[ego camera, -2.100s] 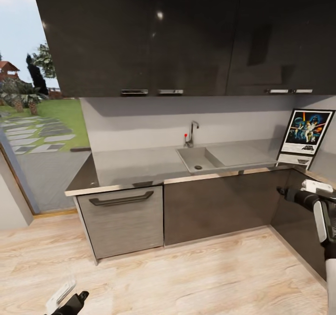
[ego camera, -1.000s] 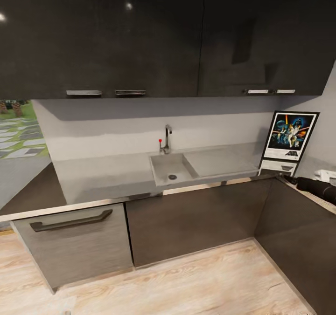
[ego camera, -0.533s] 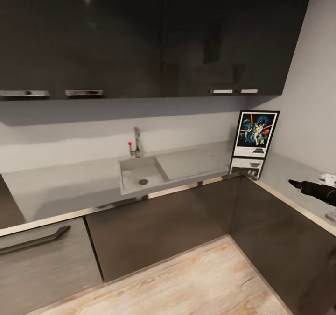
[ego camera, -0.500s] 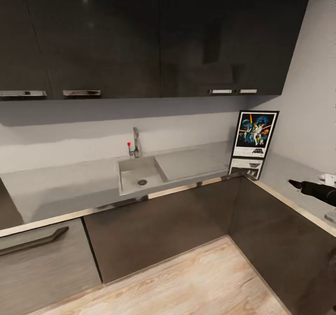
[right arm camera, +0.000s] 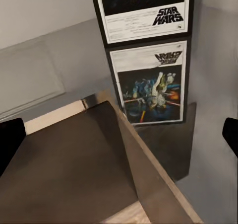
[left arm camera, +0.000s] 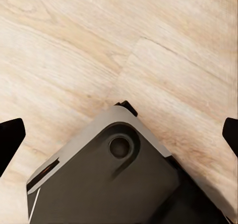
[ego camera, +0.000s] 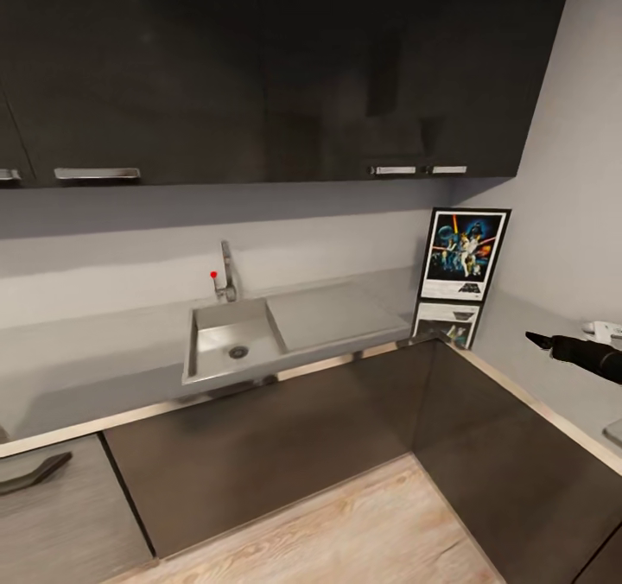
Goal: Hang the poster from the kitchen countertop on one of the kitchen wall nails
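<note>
The poster [ego camera: 464,254] stands upright in the corner of the kitchen countertop [ego camera: 104,364], leaning on the pale grey wall, with its dimmer reflection below it on the steel. Its lower edge with the title also appears in the right wrist view, poster [right arm camera: 144,10]. My right gripper [ego camera: 537,339] hovers over the right-hand run of countertop, right of the poster and apart from it; its gripper [right arm camera: 119,139] is open and holds nothing. My left gripper [left arm camera: 119,134] is open over the wood floor. The wall nails are out of view.
A sink [ego camera: 233,346] with a tap [ego camera: 225,277] is set into the worktop left of the poster. Dark wall cabinets [ego camera: 302,66] hang above, dark base cabinets [ego camera: 285,446] stand below. The small white thing at the far right is part of my right gripper. The robot's base [left arm camera: 109,179] is under the left gripper.
The whole view has swung to the right and drawn closer: window and garden have left the picture, sink and poster have slid leftward. The right arm stays at the right edge.
</note>
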{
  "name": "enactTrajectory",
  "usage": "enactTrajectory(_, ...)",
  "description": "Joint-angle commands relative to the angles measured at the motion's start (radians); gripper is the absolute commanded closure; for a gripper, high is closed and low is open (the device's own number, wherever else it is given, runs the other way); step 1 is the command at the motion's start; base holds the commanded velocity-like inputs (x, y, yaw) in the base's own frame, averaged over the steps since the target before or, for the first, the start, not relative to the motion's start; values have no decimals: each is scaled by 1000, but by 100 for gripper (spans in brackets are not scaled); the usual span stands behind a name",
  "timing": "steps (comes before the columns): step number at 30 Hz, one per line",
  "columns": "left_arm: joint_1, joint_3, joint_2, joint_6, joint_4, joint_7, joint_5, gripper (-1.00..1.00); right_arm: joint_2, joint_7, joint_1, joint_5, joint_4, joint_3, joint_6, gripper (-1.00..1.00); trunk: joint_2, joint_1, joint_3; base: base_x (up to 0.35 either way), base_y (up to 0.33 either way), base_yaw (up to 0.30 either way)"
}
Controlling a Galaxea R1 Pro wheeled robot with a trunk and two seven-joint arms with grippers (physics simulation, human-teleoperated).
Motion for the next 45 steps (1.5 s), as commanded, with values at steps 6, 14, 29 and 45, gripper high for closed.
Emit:
enactTrajectory(6, 0, 0, 0, 0, -3, 6, 7, -100, 2, 11, -1, 2, 20, -4, 11, -100, -1, 1, -1, 266, -232, 0)
enactTrajectory(14, -1, 36, -5, 0, -3, 19, 5, -100, 18, -42, -130, -8, 223, -12, 21, -100, -1, 1, -1, 267, -232, 0)
enactTrajectory(29, 0, 57, -12, 0, -2, 26, 6, -100, 164, -227, -177, -3, 327, -7, -196, -100, -1, 1, -1, 267, -232, 0)
enactTrajectory(45, 2, 59, -11, -4, 0, 24, 7, -100, 156, -108, -175, 0, 323, -4, -188, -100, -1, 1, -1, 292, -198, -7)
